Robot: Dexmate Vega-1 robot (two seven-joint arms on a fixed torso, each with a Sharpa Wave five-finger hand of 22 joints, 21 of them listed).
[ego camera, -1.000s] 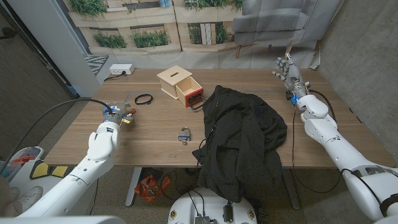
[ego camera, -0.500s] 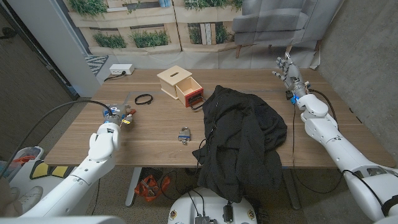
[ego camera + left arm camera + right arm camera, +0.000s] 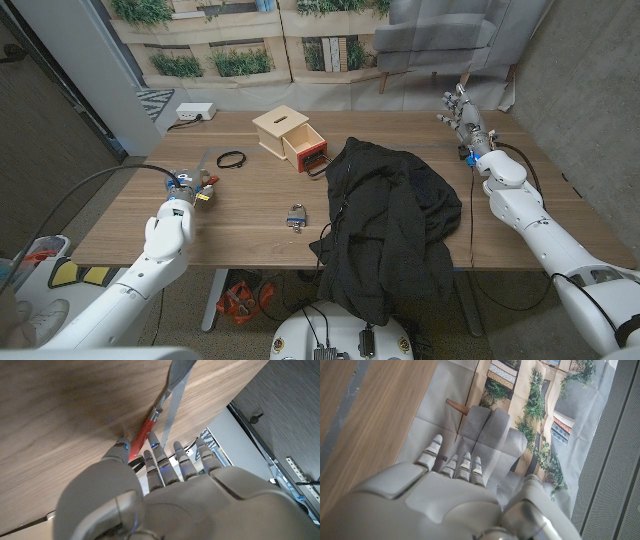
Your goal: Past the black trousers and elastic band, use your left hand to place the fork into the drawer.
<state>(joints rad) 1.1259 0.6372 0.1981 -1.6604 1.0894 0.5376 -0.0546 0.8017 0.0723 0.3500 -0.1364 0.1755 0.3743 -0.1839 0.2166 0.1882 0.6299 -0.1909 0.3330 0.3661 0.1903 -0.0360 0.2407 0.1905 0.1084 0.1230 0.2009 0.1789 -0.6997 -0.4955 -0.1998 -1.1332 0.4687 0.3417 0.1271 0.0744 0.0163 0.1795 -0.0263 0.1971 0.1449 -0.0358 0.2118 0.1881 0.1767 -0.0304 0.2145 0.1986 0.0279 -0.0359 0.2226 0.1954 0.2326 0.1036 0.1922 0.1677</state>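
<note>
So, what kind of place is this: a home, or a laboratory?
Probably a lab or studio set up to look like a home. The wooden table stands before a printed backdrop of shelves, plants and a grey armchair.

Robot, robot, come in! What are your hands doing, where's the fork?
Left hand open beside fork, not gripping. Right hand open, raised. Elastic band left of drawer.

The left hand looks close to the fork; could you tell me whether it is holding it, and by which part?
Not yet, apparently: the left hand reaches toward the fork, fingertips near its red handle end. The right hand holds nothing.
</note>
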